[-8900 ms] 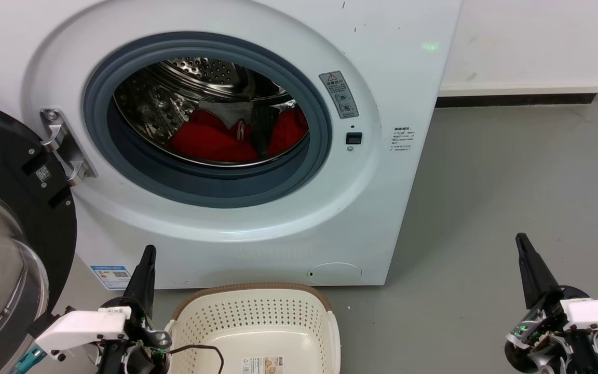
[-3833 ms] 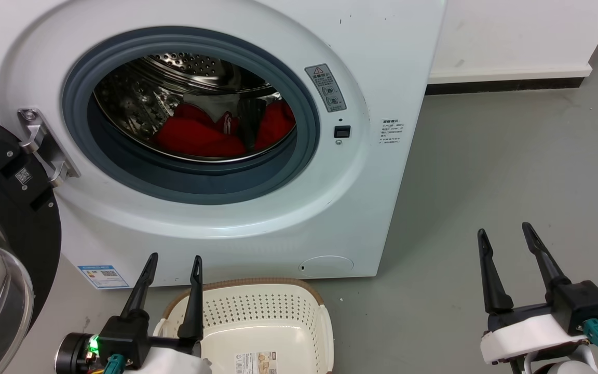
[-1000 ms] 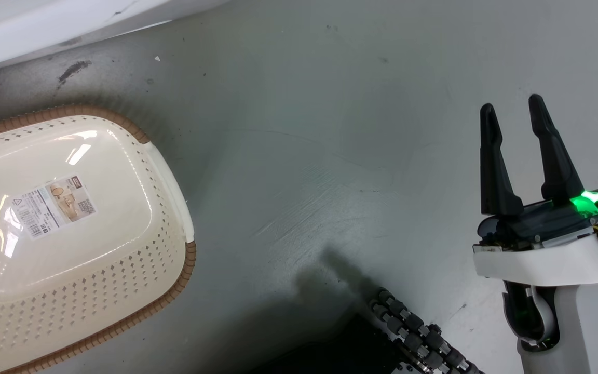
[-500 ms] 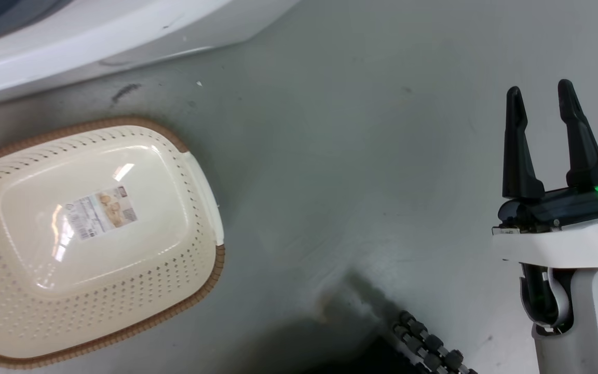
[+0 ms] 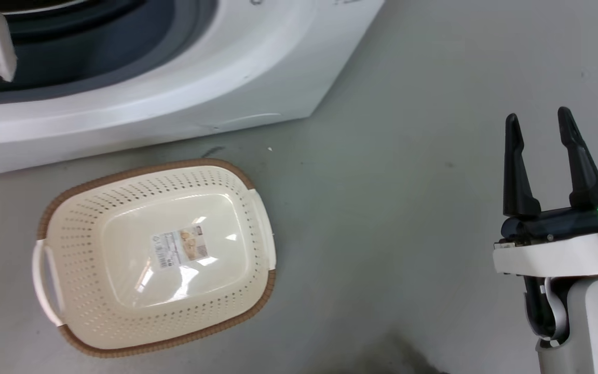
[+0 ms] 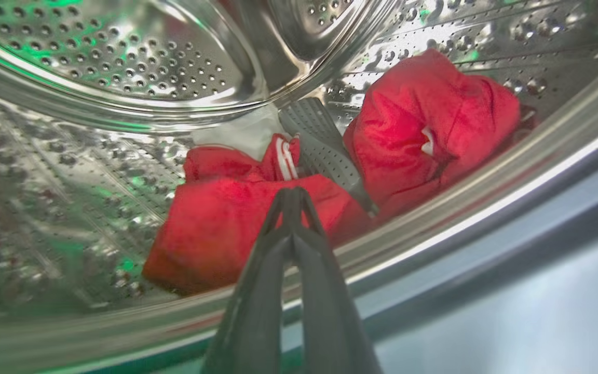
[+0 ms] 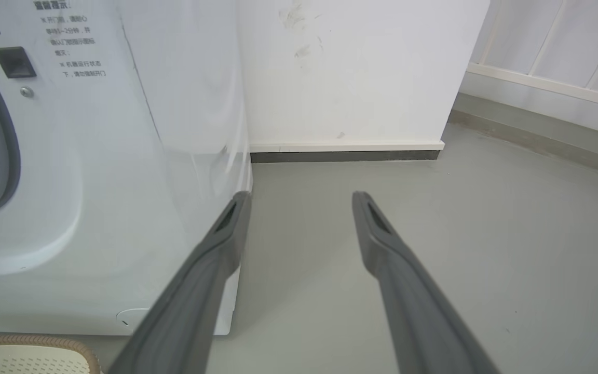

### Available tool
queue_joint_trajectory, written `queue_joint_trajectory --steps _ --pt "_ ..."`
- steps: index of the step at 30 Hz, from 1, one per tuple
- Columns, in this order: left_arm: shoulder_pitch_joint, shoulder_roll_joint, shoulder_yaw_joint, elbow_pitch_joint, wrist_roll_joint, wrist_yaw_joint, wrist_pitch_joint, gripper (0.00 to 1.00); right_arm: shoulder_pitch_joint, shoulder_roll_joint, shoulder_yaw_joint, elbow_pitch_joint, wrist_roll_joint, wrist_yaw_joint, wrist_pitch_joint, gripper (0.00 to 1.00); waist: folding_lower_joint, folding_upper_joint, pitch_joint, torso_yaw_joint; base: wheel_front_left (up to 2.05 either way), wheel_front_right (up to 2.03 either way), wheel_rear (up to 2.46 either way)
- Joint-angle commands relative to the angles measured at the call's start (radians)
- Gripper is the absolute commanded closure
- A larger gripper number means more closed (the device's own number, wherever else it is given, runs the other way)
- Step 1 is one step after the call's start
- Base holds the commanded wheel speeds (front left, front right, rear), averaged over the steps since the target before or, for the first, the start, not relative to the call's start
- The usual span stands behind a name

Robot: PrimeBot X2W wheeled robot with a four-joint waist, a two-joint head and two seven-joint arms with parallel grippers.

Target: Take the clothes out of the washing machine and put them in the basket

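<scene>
Inside the perforated steel drum [image 6: 122,62]: we see two bright red garments [image 6: 216,228], grey ribbed paddle [image 6: 325,150] between.
Left gripper [image 6: 291,192]: clenched empty before them.
Right gripper [image 5: 537,117]: spread over grey floor [image 5: 408,208].

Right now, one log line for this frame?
left gripper shut, pointing at clothes in drum | right gripper open | basket empty

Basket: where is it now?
In the head view the basket sits on the floor at lower left, just in front of the washing machine, far left of the right hand.
</scene>
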Motion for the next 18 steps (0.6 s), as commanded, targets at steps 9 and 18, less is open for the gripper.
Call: queue_joint_trajectory --steps 9,18 --pt "-0.001 0.009 -0.035 -0.041 -0.023 0.000 0.041 0.00 0.003 0.001 0.014 0.002 0.003 -0.001 -0.002 0.00 0.0001 0.0000 -0.006 0.033 0.00 0.00 0.00" --pt "-0.075 0.065 -0.053 -0.099 -0.021 0.000 0.128 0.00 -0.002 0.001 0.013 -0.002 0.045 -0.001 -0.002 0.00 0.0001 0.0000 0.085 -0.020 0.00 0.00 0.00"
